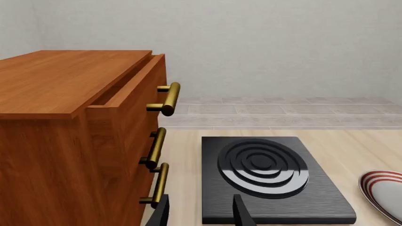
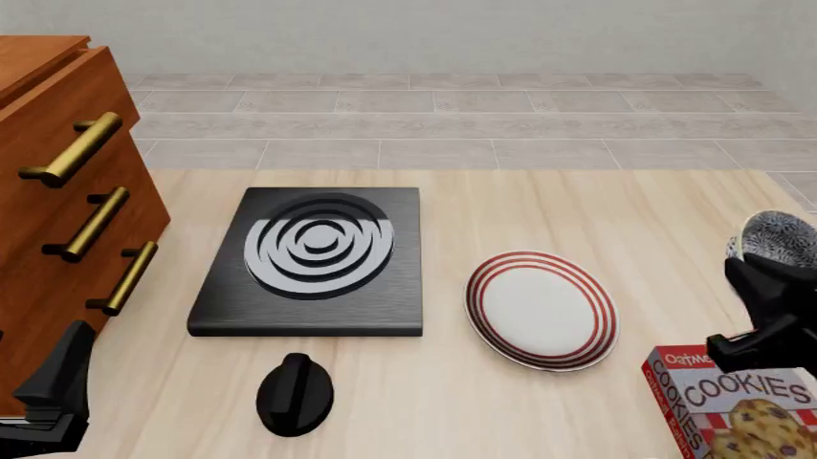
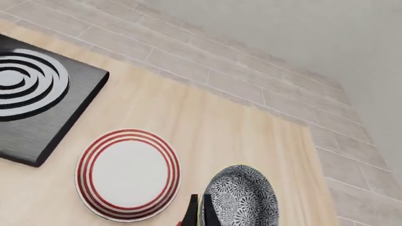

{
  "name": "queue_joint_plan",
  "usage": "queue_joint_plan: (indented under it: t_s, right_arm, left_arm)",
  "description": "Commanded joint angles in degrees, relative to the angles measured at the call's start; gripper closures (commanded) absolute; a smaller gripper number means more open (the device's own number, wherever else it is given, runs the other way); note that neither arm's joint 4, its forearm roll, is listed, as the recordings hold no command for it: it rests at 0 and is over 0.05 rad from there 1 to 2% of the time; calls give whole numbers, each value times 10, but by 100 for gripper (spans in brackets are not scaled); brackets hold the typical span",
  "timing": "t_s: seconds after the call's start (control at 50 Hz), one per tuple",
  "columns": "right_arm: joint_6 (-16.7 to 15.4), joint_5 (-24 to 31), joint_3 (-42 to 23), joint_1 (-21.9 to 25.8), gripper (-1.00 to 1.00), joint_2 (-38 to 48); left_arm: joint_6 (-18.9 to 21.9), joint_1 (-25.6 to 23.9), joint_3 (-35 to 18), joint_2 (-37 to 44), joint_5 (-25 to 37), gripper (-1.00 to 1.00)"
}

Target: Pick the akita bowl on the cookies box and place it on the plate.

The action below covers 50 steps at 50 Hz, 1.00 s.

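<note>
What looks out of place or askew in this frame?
Only the cabinet: its top drawer stands slightly open. The akita bowl hangs tilted in the right gripper, pinched by its rim, off the cookies box.

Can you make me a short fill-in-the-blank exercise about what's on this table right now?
1. The akita bowl is gripped at its rim by the ____ hand.
2. The plate has ____ rings around its rim.
3. The black knob lies nearer the arms than the ____.
4. The top drawer of the wooden cabinet is slightly ____.

Missing words: right; red; stove; open
</note>
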Motion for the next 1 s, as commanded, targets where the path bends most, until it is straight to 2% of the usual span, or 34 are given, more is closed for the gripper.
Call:
queue_joint_plan:
  t_s: [0.02, 0.24, 0.52, 0.62, 0.64, 1.0]
  right_arm:
    - [-34, -51, -17, 40, 100, 71]
    - [-53, -67, -25, 66, 100, 113]
    - [-93, -40, -74, 93, 100, 135]
    - [-88, -26, -95, 108, 100, 144]
    - [-100, -31, -89, 109, 100, 143]
    - [-85, -8, -97, 152, 100, 145]
  left_arm:
    - [0, 0, 0, 0, 0, -100]
    - [0, 0, 0, 0, 0, -100]
    - [0, 0, 0, 0, 0, -100]
    - [0, 0, 0, 0, 0, -100]
    - [0, 0, 0, 0, 0, -100]
    - [0, 0, 0, 0, 0, -100]
